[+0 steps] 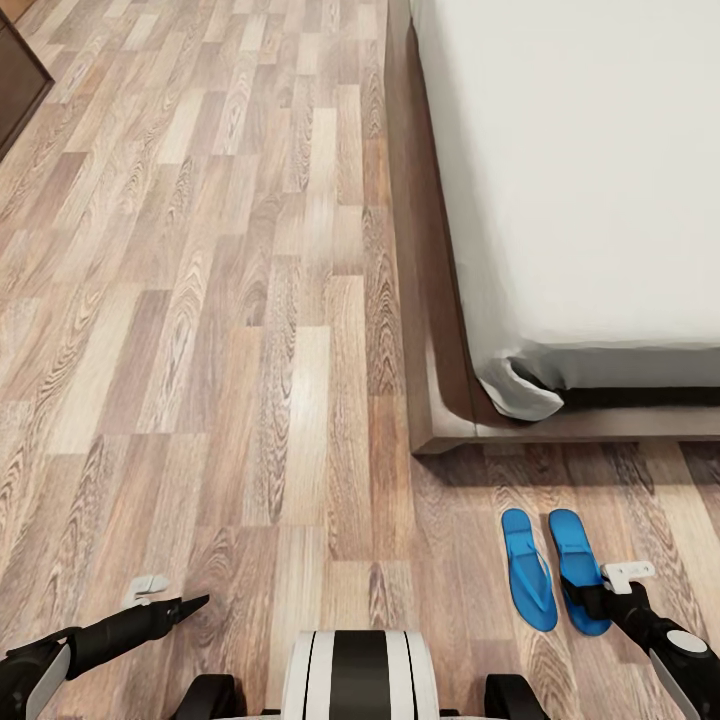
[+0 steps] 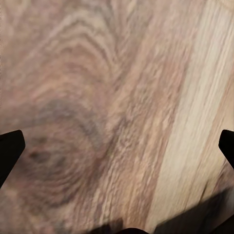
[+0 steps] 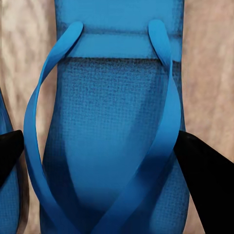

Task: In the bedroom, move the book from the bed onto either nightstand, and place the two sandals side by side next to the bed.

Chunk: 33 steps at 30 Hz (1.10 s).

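Note:
Two bright blue sandals lie side by side on the wood floor just off the bed's point(image 1: 440, 400) dark frame corner: the left sandal point(image 1: 527, 570) and the right sandal point(image 1: 572, 545). My right gripper point(image 1: 594, 600) hovers low over the right sandal's near end. In the right wrist view the right sandal point(image 3: 112, 122) sits between the spread black fingers point(image 3: 204, 175), so the right gripper point(image 3: 101, 144) is open. A sliver of the left sandal point(image 3: 6, 195) shows beside it. My left gripper point(image 1: 182, 600) is open over bare floor point(image 2: 117, 97). The book is out of view.
The pale mattress point(image 1: 580, 170) covers the upper right. A dark brown cabinet corner point(image 1: 15, 80) shows at the far upper left; I cannot tell whether it is a nightstand. Wood-plank floor point(image 1: 220, 330) stretches wide to the left of the bed.

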Motion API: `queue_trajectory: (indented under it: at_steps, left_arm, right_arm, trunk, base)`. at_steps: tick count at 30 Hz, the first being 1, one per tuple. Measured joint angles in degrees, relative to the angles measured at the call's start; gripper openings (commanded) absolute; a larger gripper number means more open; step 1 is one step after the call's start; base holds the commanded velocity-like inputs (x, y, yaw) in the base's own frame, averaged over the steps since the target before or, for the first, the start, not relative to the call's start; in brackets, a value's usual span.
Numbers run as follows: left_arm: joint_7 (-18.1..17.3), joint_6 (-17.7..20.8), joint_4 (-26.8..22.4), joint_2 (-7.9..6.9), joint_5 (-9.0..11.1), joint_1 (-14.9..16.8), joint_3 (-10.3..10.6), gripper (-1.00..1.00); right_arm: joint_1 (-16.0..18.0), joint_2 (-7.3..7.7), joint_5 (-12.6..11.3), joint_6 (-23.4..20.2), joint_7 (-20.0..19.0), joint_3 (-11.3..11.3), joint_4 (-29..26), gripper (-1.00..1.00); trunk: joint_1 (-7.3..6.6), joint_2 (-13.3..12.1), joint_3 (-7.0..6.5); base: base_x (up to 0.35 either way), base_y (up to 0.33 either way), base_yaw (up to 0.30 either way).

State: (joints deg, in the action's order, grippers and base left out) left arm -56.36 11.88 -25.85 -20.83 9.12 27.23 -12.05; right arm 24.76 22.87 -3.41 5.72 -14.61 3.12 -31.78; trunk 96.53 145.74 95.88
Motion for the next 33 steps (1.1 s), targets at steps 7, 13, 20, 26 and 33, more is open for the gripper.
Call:
queue_trajectory:
  at_steps: [7, 13, 20, 26, 33]
  left_arm:
    - [-0.03, -0.07, 0.0, 0.0, 0.0, 0.0, -0.03, 1.0]
    - [-0.03, -0.09, 0.0, 0.0, 0.0, 0.0, -0.03, 1.0]
    - [-0.03, -0.09, 0.0, 0.0, 0.0, 0.0, -0.04, 1.0]
    - [-0.03, -0.01, 0.0, 0.0, -0.01, 0.0, 0.02, 1.0]
    - [-0.03, 0.0, 0.0, 0.0, 0.0, 0.0, 0.03, 1.0]
  right_arm:
    - [0.0, 0.0, -0.08, 0.43, -0.29, 0.07, 0.59, -1.0]
    - [0.0, 0.0, -0.15, 4.49, -0.29, 0.08, 0.76, -1.0]
    - [0.0, 0.0, -0.15, 5.17, -0.29, 0.07, 0.79, -1.0]
    - [-0.01, 0.0, -0.09, 5.19, -0.03, 0.06, 0.8, -1.0]
    - [-0.01, 0.0, -0.07, 5.19, 0.13, 0.06, 0.73, -1.0]
  trunk:
    - [0.0, 0.0, 0.0]
    - [0.0, 0.0, 0.0]
    - [0.0, 0.0, 0.0]
    - [0.05, 0.02, 0.44]
    - [0.24, 0.12, 1.99]
  base:
    - [0.0, 0.0, 0.0]
    - [0.0, 0.0, 0.0]
    - [0.0, 0.0, 0.0]
    - [0.0, 0.0, 0.0]
    - [0.0, 0.0, 0.0]
